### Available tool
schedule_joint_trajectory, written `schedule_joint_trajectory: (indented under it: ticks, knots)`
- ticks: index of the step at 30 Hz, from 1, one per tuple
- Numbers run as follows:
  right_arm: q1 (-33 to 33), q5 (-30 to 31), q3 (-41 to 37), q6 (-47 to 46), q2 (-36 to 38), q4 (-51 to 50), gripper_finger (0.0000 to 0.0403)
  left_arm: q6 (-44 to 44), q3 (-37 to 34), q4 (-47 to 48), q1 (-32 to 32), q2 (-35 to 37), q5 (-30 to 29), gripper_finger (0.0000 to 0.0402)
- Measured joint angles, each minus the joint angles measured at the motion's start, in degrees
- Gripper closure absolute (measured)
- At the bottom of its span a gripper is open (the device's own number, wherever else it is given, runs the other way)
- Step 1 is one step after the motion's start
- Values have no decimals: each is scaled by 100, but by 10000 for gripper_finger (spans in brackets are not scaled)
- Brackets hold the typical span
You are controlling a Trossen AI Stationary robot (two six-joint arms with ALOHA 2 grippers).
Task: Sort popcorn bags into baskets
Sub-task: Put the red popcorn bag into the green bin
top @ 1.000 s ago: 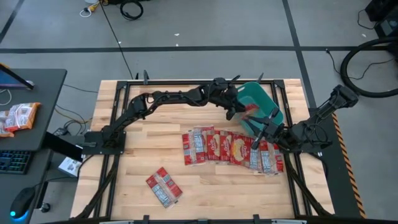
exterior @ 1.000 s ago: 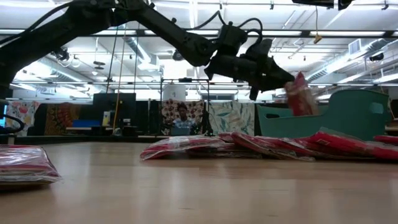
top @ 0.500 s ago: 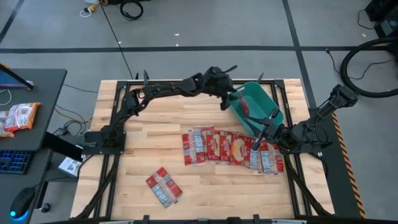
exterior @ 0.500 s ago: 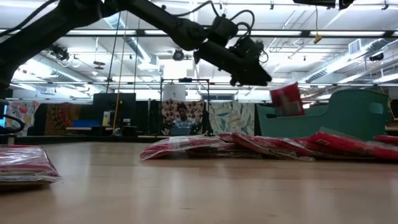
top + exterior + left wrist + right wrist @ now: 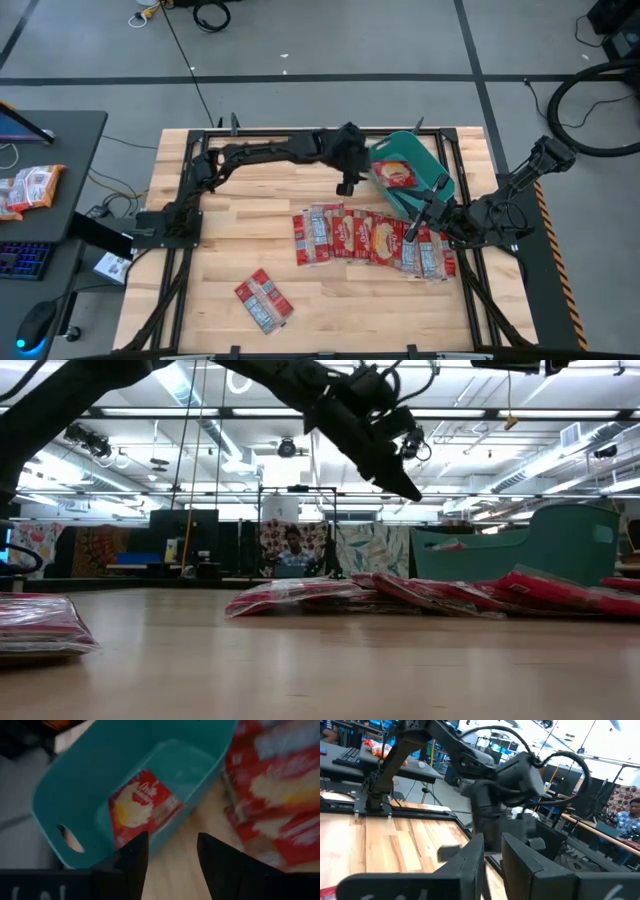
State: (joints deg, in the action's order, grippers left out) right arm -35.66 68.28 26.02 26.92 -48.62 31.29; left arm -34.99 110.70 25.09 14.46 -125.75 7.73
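Note:
The teal basket (image 5: 432,165) (image 5: 530,545) stands at the table's far right, and one red popcorn bag (image 5: 397,175) (image 5: 142,807) lies flat on its bottom. My left gripper (image 5: 343,187) (image 5: 172,852) hangs open and empty just left of the basket, fingers pointing down. A row of overlapping red popcorn bags (image 5: 370,240) (image 5: 400,592) lies in front of the basket. A small stack of them (image 5: 263,300) (image 5: 40,625) rests near the table's near edge. My right gripper (image 5: 415,215) (image 5: 492,845) waits, slightly open, raised at the right end of the row.
Bare wood (image 5: 230,220) spreads over the table's left half. Paler orange-and-white packets (image 5: 30,187) lie on a side desk beyond the left edge. A person (image 5: 292,550) sits far behind the table. Black frame rails (image 5: 300,130) run along the table's edges.
My left gripper held a red popcorn bag over the basket, let it go, then drew back toward the table's left and tipped its fingers downward. The bag dropped and now lies flat in the basket. The right arm kept still.

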Motion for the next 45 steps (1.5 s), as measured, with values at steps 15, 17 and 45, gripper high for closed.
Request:
schedule_joint_trajectory:
  ticks: [15, 17, 45]
  knots:
    - [115, 750, -2, -610, -2, -839, 329, 324, -10, 1682, -741, 367, -856, 246]
    - [252, 541, -2, -924, 3, -1042, 329, 491, -190, 1837, -831, 481, -829, 256]
    - [4774, -4843, 1511, -4669, -1641, -6599, 380, 2235, -3546, 816, -2120, 2724, -1983, 290]
